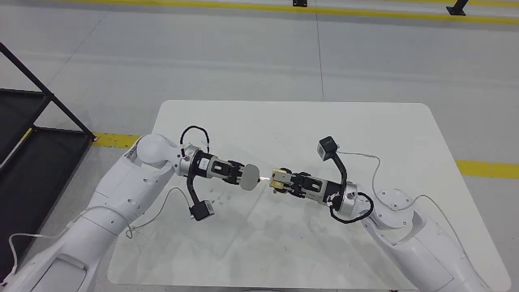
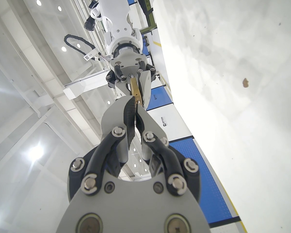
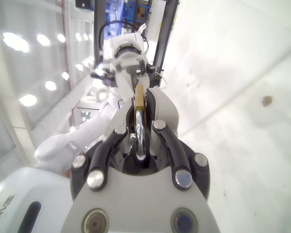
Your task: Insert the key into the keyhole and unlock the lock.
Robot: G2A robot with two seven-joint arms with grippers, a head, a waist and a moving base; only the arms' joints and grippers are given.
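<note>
Both arms meet over the middle of the white table (image 1: pixel 389 130), grippers pointing at each other, nearly tip to tip.

Left gripper (image 1: pixel 251 178) is pressed together on the key (image 1: pixel 263 180). In the left wrist view its dark pads (image 2: pixel 129 115) are squeezed tight, with only a thin sliver of metal poking out ahead of them. The key is horizontal and its blade points toward the other arm.

Right gripper (image 1: pixel 283 182) pinches the lock (image 1: pixel 277 180), a small brass padlock. In the right wrist view the brass body (image 3: pixel 139 98) is clamped between the fingers (image 3: pixel 160 107). The silver shackle (image 3: pixel 140 134) runs back toward the wrist, and the body's end face points at the left gripper (image 3: pixel 140 73).

The key bridges the short gap between the two grippers. In the left wrist view its tip meets the end face of the lock (image 2: pixel 135 89), which sits in the right gripper (image 2: pixel 135 83). Cannot tell how deep the blade sits in the keyhole, or whether the shackle is released. Key and lock are both held off the tabletop, not resting on it.

Other stuff: a small brown speck (image 2: pixel 245 82) on the table off to the side of the grippers, and a thin white cable (image 1: pixel 369 158) lying by the right arm. A black rack (image 1: pixel 32 130) stands on the floor beside the table, and there is a yellow floor line (image 1: pixel 486 168).
</note>
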